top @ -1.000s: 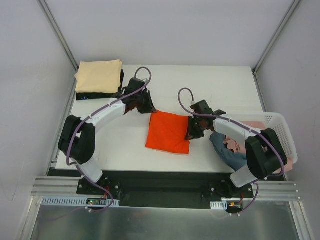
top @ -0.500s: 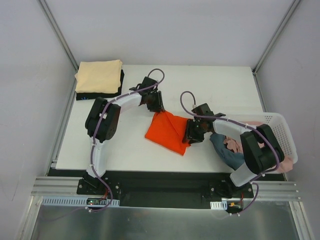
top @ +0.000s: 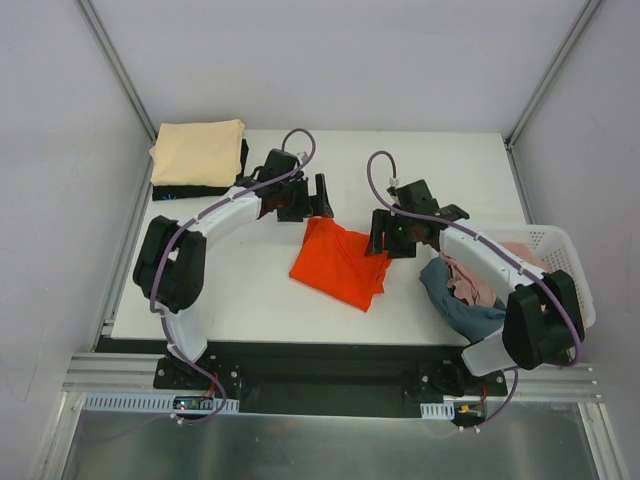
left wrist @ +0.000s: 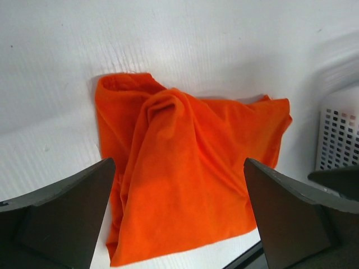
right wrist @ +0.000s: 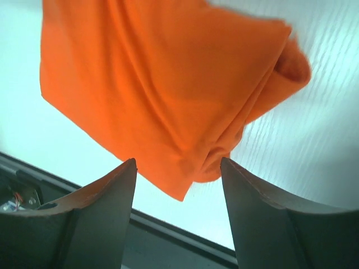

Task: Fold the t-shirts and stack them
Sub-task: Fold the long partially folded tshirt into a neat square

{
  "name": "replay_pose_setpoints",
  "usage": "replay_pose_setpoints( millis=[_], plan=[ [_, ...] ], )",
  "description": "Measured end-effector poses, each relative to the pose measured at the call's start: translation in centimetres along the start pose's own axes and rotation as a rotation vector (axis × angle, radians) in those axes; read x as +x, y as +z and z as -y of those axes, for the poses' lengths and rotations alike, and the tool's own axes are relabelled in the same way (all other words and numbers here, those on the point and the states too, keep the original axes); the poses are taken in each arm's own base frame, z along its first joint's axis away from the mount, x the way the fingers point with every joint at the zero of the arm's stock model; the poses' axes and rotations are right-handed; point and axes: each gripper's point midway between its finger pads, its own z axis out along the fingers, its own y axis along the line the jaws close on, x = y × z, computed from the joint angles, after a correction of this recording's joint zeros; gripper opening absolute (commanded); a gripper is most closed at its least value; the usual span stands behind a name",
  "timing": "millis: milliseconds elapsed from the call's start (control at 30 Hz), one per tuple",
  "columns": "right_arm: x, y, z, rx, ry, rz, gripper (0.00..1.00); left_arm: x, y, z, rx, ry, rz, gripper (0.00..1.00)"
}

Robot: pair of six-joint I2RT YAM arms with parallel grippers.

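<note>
- An orange shirt (top: 338,262) lies crumpled on the white desk (top: 250,290), between the two arms and near the middle; the soft cloth is bunched into loose ridges, with one corner pointing toward the near edge.
- The left wrist view shows a raised fold running down the shirt's middle and a rolled hem at its far left corner; the desk under it has a fine ribbed grain.
- The left end effector (top: 318,195) hangs just beyond the shirt's far edge, its dark wedge-shaped fingers (left wrist: 67,218) spread wide with nothing between them.
- The right end effector (top: 385,240) sits at the shirt's right edge, likewise released; from its own camera the grey fingers (right wrist: 95,218) stand well apart, the cloth below them; whether they touch it cannot be told.
- At the far left corner a cream shirt (top: 198,150) rests folded flat on a black shirt (top: 200,188), a neat two-layer stack.
- At the right edge stands a white lattice basket (top: 560,245); a pink shirt (top: 480,280) and a blue shirt (top: 455,300) spill over its left side in a rumpled heap, the right arm crossing above them.
</note>
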Motion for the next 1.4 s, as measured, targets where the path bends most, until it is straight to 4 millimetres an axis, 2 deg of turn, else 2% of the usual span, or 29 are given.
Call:
replay_pose_setpoints(
  millis=[100, 133, 300, 400, 500, 533, 667, 767, 800, 1033, 1267, 1400],
  plan=[
    [-1.9, -0.2, -0.1, 0.034, -0.005, 0.036, 0.62, 0.3, -1.6, 0.4, 0.013, 0.008, 0.021, 0.99],
    [-2.5, -0.1, 0.1, 0.056, -0.004, 0.043, 0.58, 0.5, -1.8, 0.4, 0.013, 0.008, 0.022, 0.99],
    [-5.5, 1.8, 1.7, 0.186, 0.01, 0.062, 0.54, 3.3, -1.4, -1.5, -0.024, -0.014, -0.039, 0.99],
    [-6.0, 3.1, 3.4, 0.278, 0.013, 0.037, 0.54, 4.7, -1.2, -2.3, -0.043, -0.027, -0.072, 0.99],
    [-5.9, 4.3, 4.9, 0.345, 0.008, 0.005, 0.48, 5.2, -1.0, -2.7, -0.05, -0.031, -0.086, 0.97],
    [-5.7, 4.6, 5.3, 0.358, 0.005, -0.008, 0.43, 5.3, -1.0, -2.8, -0.051, -0.032, -0.088, 0.96],
    [-5.1, 5.3, 5.9, 0.37, 0.004, -0.046, 0.34, 5.7, -0.4, -3.2, -0.058, -0.038, -0.104, 0.93],
    [-4.8, 5.5, 5.9, 0.368, 0.007, -0.06, 0.13, 6.4, 0.3, -3.8, -0.07, -0.049, -0.131, 0.93],
    [-4.7, 5.6, 5.9, 0.364, 0.006, -0.064, 0.01, 6.6, 0.6, -4.0, -0.074, -0.052, -0.139, 0.92],
    [-5.0, 5.0, 5.4, 0.347, 0.038, -0.036, 0.01, 7.1, 1.1, -4.4, -0.084, -0.063, -0.156, 0.83],
    [-5.2, 1.6, 5.8, 0.326, 0.098, 0.048, 0.01, 7.2, 1.5, -4.4, -0.075, -0.071, -0.167, 0.75],
    [-4.9, 2.1, 7.0, 0.345, 0.137, 0.03, 0.01, 6.8, 2.2, -3.8, -0.048, -0.079, -0.175, 0.73]
  ],
)
